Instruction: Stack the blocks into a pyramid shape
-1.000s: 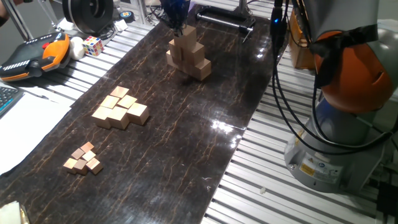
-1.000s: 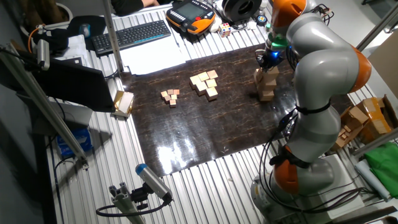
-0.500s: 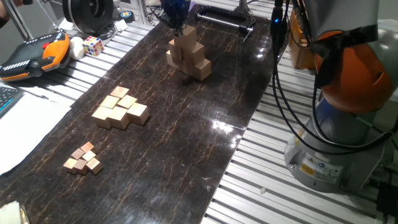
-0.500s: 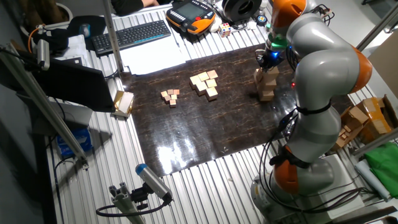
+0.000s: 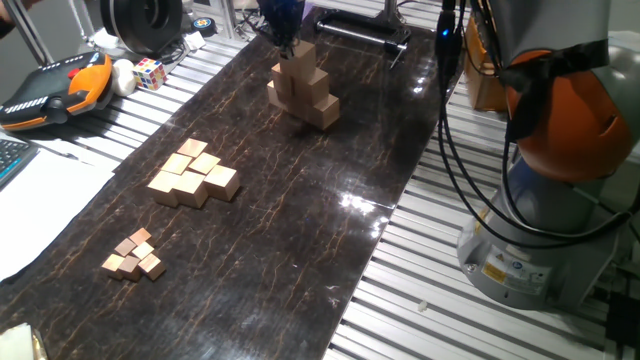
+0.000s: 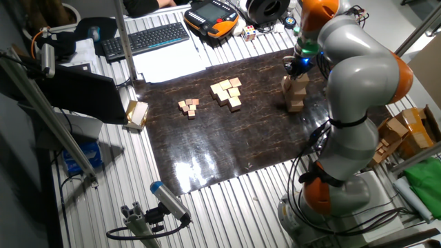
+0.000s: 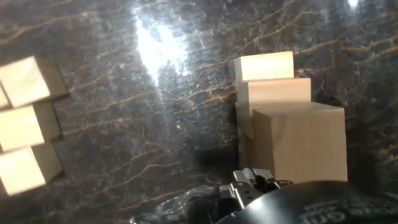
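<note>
**Gripper poised over stepped block stack at far end of mat**

Your gripper hangs directly above the pyramid shape, a stepped stack of large tan wooden cubes near the far end of the dark marbled mat. Its top block sits at the right of the hand view, with two lower steps showing beyond it. Whether the fingers are spread or closed you cannot tell from any view (the tips are lost against the dark arm and the background).

The stack stands well inside the mat, with bare dark surface on every side of it. A cluster of medium tan cubes lies well apart toward the mat's middle, and a cluster of tiny cubes sits near the mat's left edge. Beyond that edge you have a Rubik's cube and an orange teach pendant on the slatted table.
</note>
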Controlling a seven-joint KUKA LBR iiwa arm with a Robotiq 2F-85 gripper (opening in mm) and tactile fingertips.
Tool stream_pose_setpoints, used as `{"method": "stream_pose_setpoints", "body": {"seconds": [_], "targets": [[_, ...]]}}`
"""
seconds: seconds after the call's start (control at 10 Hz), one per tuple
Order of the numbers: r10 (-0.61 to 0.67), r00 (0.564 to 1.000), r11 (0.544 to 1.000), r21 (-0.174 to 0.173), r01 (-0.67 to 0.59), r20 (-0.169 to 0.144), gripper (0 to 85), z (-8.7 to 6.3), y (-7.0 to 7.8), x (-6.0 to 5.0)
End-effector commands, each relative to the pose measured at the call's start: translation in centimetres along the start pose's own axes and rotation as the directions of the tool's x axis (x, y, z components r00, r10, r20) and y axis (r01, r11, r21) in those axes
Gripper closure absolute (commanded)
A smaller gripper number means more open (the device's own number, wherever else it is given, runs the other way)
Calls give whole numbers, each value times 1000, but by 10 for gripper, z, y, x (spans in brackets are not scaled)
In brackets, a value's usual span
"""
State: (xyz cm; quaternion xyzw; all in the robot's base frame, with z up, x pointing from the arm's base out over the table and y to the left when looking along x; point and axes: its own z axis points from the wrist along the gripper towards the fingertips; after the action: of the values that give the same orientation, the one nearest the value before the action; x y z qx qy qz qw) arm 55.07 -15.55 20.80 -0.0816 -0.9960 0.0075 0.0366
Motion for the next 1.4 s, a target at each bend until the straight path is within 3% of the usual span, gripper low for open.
{"method": "stream_pose_setpoints", "body": {"seconds": [0.0, 0.2, 0.3, 0.4, 0.7, 0.8, 0.9, 1.0, 1.1, 1.2, 1.3], "targets": [[-72, 997, 997, -26, 72, -11, 843, 0, 1, 0], [-97, 994, 993, -76, 93, -55, 843, 0, 1, 0], [-97, 994, 993, -73, 92, -55, 843, -1, 3, 0], [-77, 996, 995, -74, 73, -55, 843, -3, 16, 0], [-5, 998, 997, -77, 0, -62, 843, -19, 79, 3], [48, 997, 997, -63, -52, -60, 843, -28, 110, 7], [77, 995, 996, -47, -80, -57, 843, -35, 129, 11], [83, 994, 995, -44, -86, -66, 843, -38, 140, 18], [102, 992, 992, -74, -107, -69, 843, -34, 148, 25], [136, 990, 986, -96, -140, -49, 843, -23, 159, 34], [148, 989, 985, -87, -149, -16, 843, -14, 168, 37]]}}
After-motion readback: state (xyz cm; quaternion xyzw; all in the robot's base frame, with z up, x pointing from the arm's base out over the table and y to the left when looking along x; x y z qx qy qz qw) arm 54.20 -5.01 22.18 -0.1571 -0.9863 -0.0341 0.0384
